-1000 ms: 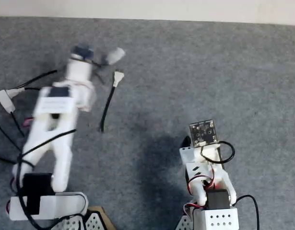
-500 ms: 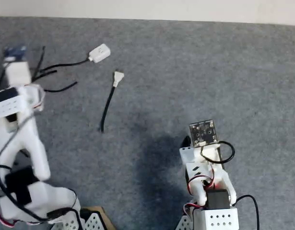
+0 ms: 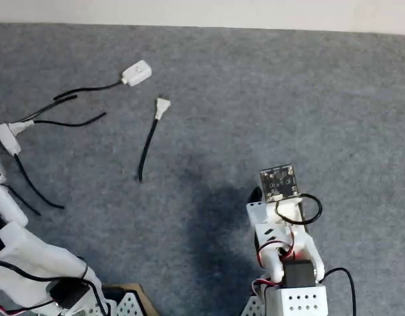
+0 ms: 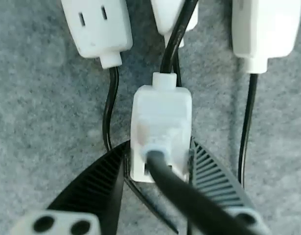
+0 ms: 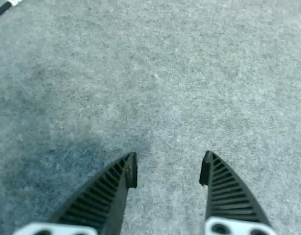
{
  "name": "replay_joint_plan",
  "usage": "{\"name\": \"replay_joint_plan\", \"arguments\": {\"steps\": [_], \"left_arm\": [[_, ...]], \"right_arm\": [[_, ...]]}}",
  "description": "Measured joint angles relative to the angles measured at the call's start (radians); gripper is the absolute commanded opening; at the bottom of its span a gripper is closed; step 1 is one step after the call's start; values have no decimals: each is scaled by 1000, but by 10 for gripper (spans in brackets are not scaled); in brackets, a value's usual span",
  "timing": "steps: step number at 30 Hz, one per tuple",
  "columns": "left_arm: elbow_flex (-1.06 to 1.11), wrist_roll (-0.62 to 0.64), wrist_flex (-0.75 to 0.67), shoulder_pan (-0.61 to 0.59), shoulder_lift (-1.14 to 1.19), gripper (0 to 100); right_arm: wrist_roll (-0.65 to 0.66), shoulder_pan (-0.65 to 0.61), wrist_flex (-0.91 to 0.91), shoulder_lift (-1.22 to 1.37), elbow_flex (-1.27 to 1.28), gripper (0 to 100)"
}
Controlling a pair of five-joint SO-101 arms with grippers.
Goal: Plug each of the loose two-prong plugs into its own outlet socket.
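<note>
Left gripper point(image 4: 159, 155): ribbed black fingers point(image 4: 104, 181) clamp both flanks of a white plug point(image 4: 160, 115)
Plug: boxy, smooth plastic; sits between the fingertips; a black cord leaves its near end
Past the fingertips: an outlet socket point(image 4: 97, 27), rounded white plastic with two slots; near the plug, apart
Right gripper point(image 5: 167, 171): fingers spread wide above nubbly grey carpet point(image 5: 189, 73)

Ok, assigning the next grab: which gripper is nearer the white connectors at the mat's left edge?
Left. The left gripper grips one white connector; the right gripper hangs over bare carpet, apart.
</note>
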Motion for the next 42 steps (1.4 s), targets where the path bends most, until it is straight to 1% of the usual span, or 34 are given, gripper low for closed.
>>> {"name": "replay_joint_plan", "arguments": {"steps": [3, 5, 10, 14, 16, 19, 21, 24, 27, 29, 32, 34, 37, 42], "left_arm": [[-25, -6, 61, -5, 0, 266], [-54, -9, 126, -5, 0, 294], [-164, -58, 333, -6, -31, 295], [-278, -66, 529, 32, -94, 295], [-334, -66, 569, 81, -120, 295], [-422, -52, 574, 190, -141, 295], [-486, 5, 545, 276, -141, 295], [-562, 83, 445, 408, -130, 295], [-583, 110, 287, 529, -51, 295], [-585, 118, 153, 592, 40, 295], [-601, 121, -43, 640, 196, 295], [-644, 121, -130, 652, 302, 295], [-746, 121, -172, 657, 451, 295], [-984, 121, -181, 657, 712, 295]], "right_arm": [[0, 0, 0, 0, 0, 207], [0, 0, 0, 0, 0, 207], [0, 0, 0, 0, 0, 207], [3, 0, 0, 0, 0, 207], [3, -5, 0, 0, 0, 207], [3, -6, 0, 0, 0, 207], [3, -6, 0, 0, 0, 207], [3, -6, 0, 0, 0, 207], [3, -6, 0, 0, 0, 207], [3, -6, 0, 0, 0, 207], [3, -6, 0, 0, 0, 207], [3, -6, 0, 0, 0, 207], [3, -6, 0, 0, 0, 207], [3, -6, 0, 0, 0, 207]]}}
